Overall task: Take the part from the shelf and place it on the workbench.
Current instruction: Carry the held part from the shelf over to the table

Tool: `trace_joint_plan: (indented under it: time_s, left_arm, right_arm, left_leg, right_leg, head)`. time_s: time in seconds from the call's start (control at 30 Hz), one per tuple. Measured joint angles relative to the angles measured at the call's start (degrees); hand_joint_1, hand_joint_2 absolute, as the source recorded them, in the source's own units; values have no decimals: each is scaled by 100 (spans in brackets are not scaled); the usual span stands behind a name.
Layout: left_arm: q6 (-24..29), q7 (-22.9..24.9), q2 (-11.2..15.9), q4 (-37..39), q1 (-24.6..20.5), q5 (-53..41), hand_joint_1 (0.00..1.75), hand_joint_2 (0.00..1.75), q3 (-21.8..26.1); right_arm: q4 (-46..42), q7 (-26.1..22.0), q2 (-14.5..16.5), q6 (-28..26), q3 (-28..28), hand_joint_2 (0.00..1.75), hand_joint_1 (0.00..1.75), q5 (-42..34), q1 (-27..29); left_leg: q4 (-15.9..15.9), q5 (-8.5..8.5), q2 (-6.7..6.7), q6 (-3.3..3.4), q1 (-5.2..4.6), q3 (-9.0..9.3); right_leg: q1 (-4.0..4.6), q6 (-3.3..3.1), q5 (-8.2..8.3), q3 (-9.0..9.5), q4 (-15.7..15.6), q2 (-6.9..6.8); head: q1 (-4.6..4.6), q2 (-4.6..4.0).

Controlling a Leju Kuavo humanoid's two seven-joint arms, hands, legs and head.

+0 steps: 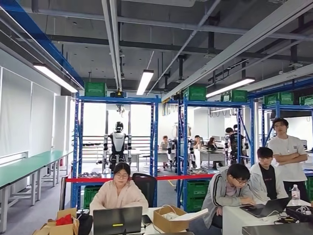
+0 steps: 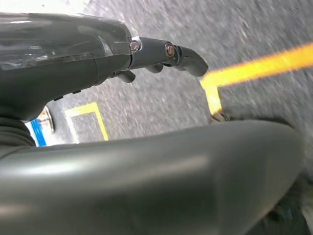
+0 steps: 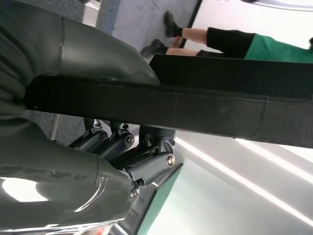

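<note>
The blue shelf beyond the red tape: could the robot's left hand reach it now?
Probably not: the blue shelf stands far off behind seated people and the red tape, and the left hand hangs over the floor; the right hand grips a black bar.

A dark open ceiling carries pipes, beams and long fluorescent lamps, all lit. Blue steel shelf racks stand across the middle of the hall, with green crates on their top level and more green crates near the floor. A red tape stretches between the racks. Along the left runs a white wall and a row of green-topped benches. Bright windows glow behind the racks. People sit at white desks with laptops and cardboard boxes. The grey floor bears yellow marking lines.
</note>
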Motion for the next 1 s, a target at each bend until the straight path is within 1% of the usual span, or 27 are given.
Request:
trace_joint_plan:
  time_s: [0.07, 0.1, 0.13, 0.17, 0.2, 0.23, 0.27, 0.3, 0.33, 0.37, 0.43, 0.47, 0.5, 0.53, 0.57, 0.6, 0.63, 0.67, 0.7, 0.73, 0.77, 0.8, 0.83, 0.87, 0.93, 0.97, 1.0]
  left_arm:
    - [-1, -5, -3, 0, -17, 0, 0, 175, -5]
    - [1, -7, -3, 0, -8, 0, 0, 175, -5]
    - [2, -9, -3, 0, 5, 0, 0, 175, -7]
    - [3, -10, -3, 0, 16, 0, 0, 175, -8]
    - [3, -12, -3, 0, 21, 0, 0, 175, -8]
    - [3, -13, -3, 0, 24, 0, 0, 175, -9]
    - [2, -14, -3, 0, 24, 1, 0, 175, -9]
    - [0, -15, -3, 0, 21, 1, 0, 175, -10]
    - [-1, -16, -3, 0, 22, 1, 0, 175, -11]
    - [-3, -17, -3, 0, 20, 2, 0, 175, -12]
    - [-2, -22, -5, 0, 22, 1, 0, 175, -13]
    - [-1, -27, -6, 0, 19, 1, 0, 175, -13]
    - [1, -31, -7, 0, 16, 1, 0, 175, -14]
    - [2, -34, -6, 0, 13, 1, 0, 175, -15]
    - [2, -36, -6, 0, 12, 1, 0, 175, -16]
    - [3, -36, -7, 0, 14, 1, 0, 175, -17]
    - [3, -37, -7, 0, 18, 1, 0, 175, -19]
    - [3, -37, -7, 0, 21, 1, 0, 175, -19]
    - [2, -37, -8, 0, 24, 0, 0, 175, -20]
    - [1, -37, -9, 0, 23, 0, 0, 175, -21]
    - [-1, -38, -10, 0, 18, 1, 0, 175, -21]
    - [-2, -38, -11, 0, 11, 1, 0, 175, -22]
    - [-3, -37, -11, 0, 5, 1, 0, 175, -23]
    - [-4, -38, -11, 0, 2, 1, 0, 175, -25]
    - [-4, -38, -12, 0, -4, 0, 0, 175, -33]
    - [-7, -40, -13, 0, -11, 0, 0, 175, -40]
    - [-9, -42, -14, 0, -23, 0, 0, 175, -48]
  right_arm:
    - [4, 0, 3, 1, 15, 175, 175, -16, -12]
    - [5, 0, 3, 2, 24, 175, 175, -19, -9]
    - [7, 0, 4, 2, 32, 175, 175, -20, -6]
    - [8, 0, 4, 2, 38, 175, 175, -22, -4]
    - [8, 0, 6, 2, 41, 175, 175, -25, -4]
    - [8, 0, 8, 2, 44, 175, 175, -28, -4]
    - [10, 2, 10, 2, 48, 175, 175, -31, -5]
    - [11, 3, 12, 2, 51, 175, 175, -35, -7]
    - [13, 7, 13, 2, 56, 175, 175, -39, -7]
    - [13, 10, 14, 2, 60, 175, 175, -44, -8]
    - [4, 12, 14, 2, 61, 175, 175, -55, -14]
    - [-1, 10, 14, 2, 61, 175, 175, -63, -21]
    - [-4, 10, 13, 1, 61, 175, 175, -70, -27]
    - [-5, 9, 10, 1, 61, 175, 175, -76, -26]
    - [-4, 8, 4, 1, 61, 175, 175, -81, -19]
    - [-3, 7, -4, 1, 61, 175, 175, -84, -6]
    - [-2, 4, -11, 1, 61, 175, 175, -86, 8]
    - [-1, 3, -16, 1, 61, 175, 175, -87, 17]
    - [-2, 1, -20, 0, 60, 175, 175, -89, 22]
    - [-3, 0, -21, 1, 57, 175, 175, -90, 22]
    - [-3, -1, -22, 1, 54, 175, 175, -92, 20]
    - [-3, -1, -23, 3, 51, 175, 175, -93, 16]
    - [-5, -1, -23, 4, 47, 175, 175, -94, 13]
    - [-5, -1, -25, 7, 43, 175, 175, -94, 11]
    - [-19, -1, -26, 10, 36, 175, 175, -96, 9]
    - [-27, -2, -25, 14, 34, 175, 175, -97, 5]
    - [-35, -2, -21, 16, 33, 175, 175, -99, -1]
  left_leg:
    - [734, -243, 40, -9, -22, -484]
    - [1002, -342, 43, -13, -31, -706]
    - [1104, -361, 45, -13, -38, -852]
    - [1005, -254, 47, -4, -43, -898]
    - [728, -16, 49, 12, -48, -862]
    - [370, 302, 50, 36, -54, -795]
    - [51, 526, 55, 56, -68, -728]
    - [-163, 691, 59, 83, -85, -680]
    - [-255, 744, 62, 107, -103, -667]
    - [-264, 702, 66, 130, -120, -657]
    - [-286, 697, 68, 180, -104, -598]
    - [-306, 679, 71, 205, -89, -550]
    - [-326, 653, 73, 225, -72, -498]
    - [-337, 616, 76, 242, -69, -451]
    - [-341, 574, 79, 252, -67, -406]
    - [-341, 529, 81, 253, -66, -357]
    - [-341, 481, 81, 250, -65, -299]
    - [-341, 431, 81, 244, -64, -232]
    - [-343, 378, 80, 236, -63, -155]
    - [-346, 321, 79, 221, -62, -75]
    - [-352, 271, 79, 200, -61, -6]
    - [-363, 230, 79, 170, -59, 36]
    - [-372, 200, 80, 136, -57, 67]
    - [-379, 191, 83, 101, -57, 88]
    - [-349, 177, 93, 49, -55, 124]
    - [-248, 152, 97, 37, -54, 96]
    - [-49, 85, 100, 32, -52, 1]
  right_leg:
    - [24, -49, -81, 90, -8, -30]
    - [37, -63, -128, 136, -7, -36]
    - [48, -70, -177, 193, -7, -35]
    - [57, -70, -232, 266, -6, -31]
    - [63, -64, -296, 353, -5, -30]
    - [69, -52, -365, 434, -4, -30]
    - [77, -32, -429, 502, 4, -27]
    - [82, -2, -484, 536, 11, -22]
    - [84, 32, -524, 552, 22, -17]
    - [85, 63, -547, 563, 26, -12]
    - [81, 121, -568, 547, 110, -32]
    - [77, 153, -580, 465, 275, -58]
    - [66, 191, -628, 309, 552, -87]
    - [48, 228, -719, 88, 916, -117]
    - [25, 259, -850, -165, 1291, -133]
    - [5, 280, -963, -393, 1583, -142]
    - [-9, 295, -998, -553, 1719, -148]
    - [-16, 302, -909, -613, 1651, -153]
    - [-17, 298, -699, -576, 1394, -157]
    - [-12, 285, -401, -468, 1000, -164]
    - [4, 260, -176, -361, 645, -173]
    - [27, 223, -41, -281, 378, -179]
    - [49, 182, 30, -244, 233, -184]
    - [71, 134, -1, -240, 207, -186]
    - [67, 54, 15, -172, 151, -180]
    - [58, 19, -2, -115, 118, -181]
    - [48, -8, -17, -57, 91, -181]
  head:
    - [1, -1]
    - [1, -1]
    - [1, -1]
    - [1, -1]
    - [1, -1]
    - [2, -1]
    - [1, -1]
    - [1, -1]
    - [1, -1]
    - [1, -1]
    - [2, -1]
    - [2, -1]
    - [2, -1]
    - [1, -1]
    - [1, -1]
    - [1, -1]
    - [1, -1]
    - [1, -1]
    - [1, -1]
    - [1, -1]
    - [2, -1]
    - [-1, 1]
    - [-2, 2]
    - [-3, 3]
    - [-3, 4]
    - [-3, 4]
    - [-3, 4]
